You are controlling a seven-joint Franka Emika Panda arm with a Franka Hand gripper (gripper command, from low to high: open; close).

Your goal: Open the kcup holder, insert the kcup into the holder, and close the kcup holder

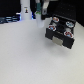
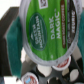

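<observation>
In the exterior view, the black kcup holder (image 1: pixel 60 32) sits on the white desk (image 1: pixel 30 60) toward the exterior view's right, its tray slid out with pods showing in the round slots. The arm reaches down above it, the tool (image 1: pixel 44 11) blurred near the top edge; its grip cannot be read there. In the wrist view, the kcup (image 2: pixel 46 31) fills most of the frame, green-patterned lid facing the camera, clamped between the tool's teal fingers (image 2: pixel 14 47). Beyond it lies the open tray, where a red-topped pod (image 2: pixel 62 62) sits in a slot.
</observation>
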